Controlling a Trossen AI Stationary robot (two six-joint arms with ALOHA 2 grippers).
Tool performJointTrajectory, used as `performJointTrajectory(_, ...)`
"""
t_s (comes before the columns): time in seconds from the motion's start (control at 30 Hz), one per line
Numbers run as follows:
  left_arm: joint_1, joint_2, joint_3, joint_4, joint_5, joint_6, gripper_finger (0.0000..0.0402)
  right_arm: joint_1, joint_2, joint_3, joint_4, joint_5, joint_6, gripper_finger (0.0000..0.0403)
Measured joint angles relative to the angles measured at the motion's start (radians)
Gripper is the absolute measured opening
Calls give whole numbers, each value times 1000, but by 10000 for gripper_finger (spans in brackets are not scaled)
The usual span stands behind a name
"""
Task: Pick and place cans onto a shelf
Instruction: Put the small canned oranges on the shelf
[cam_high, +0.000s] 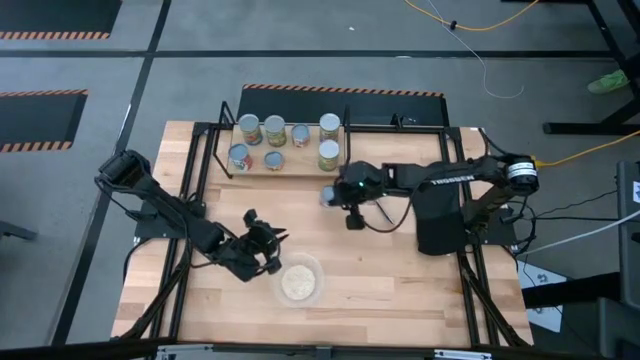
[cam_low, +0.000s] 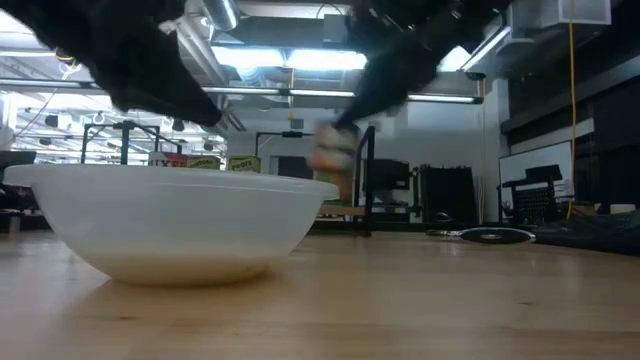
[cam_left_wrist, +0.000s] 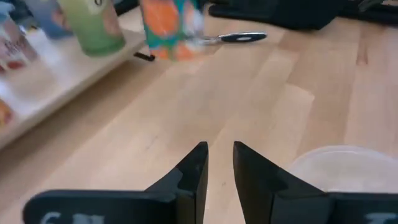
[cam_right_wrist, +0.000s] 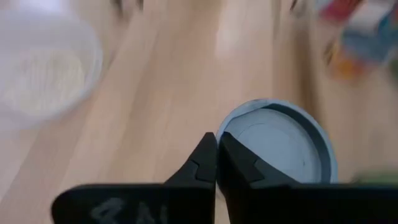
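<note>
The wooden counter carries the low light-wood shelf at its far edge. Seven cans stand on that board: a far row of four and three nearer ones, with the green-labelled can at the end closest to the right tool. A clear round bowl of pale grain sits toward the near edge, just beside the left tool on the side facing the right arm.

The right tool hangs just off the shelf's near corner. From its wrist camera a pale blue can top lies right beside its fingers, which are pressed together; whether they grip the can I cannot tell. This can is off the shelf, beside that corner.

The left tool is moving well above the counter, well apart from the shelf, its fingers set at a narrow gap with nothing between them.
</note>
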Motion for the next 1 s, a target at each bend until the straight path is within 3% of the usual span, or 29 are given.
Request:
performJointTrajectory(0.27, 0, 0, -132, 237, -1, 0, 69, -21, 151, 274, -24, 6, -126, 8)
performJointTrajectory(0.5, -1, 0, -150, 283, 0, -1, 69, -77, 312, 465, -41, 66, -167, 9)
performJointTrajectory(1.0, -1, 0, -150, 304, 26, 2, 69, -214, 419, 512, -66, 66, -168, 10)
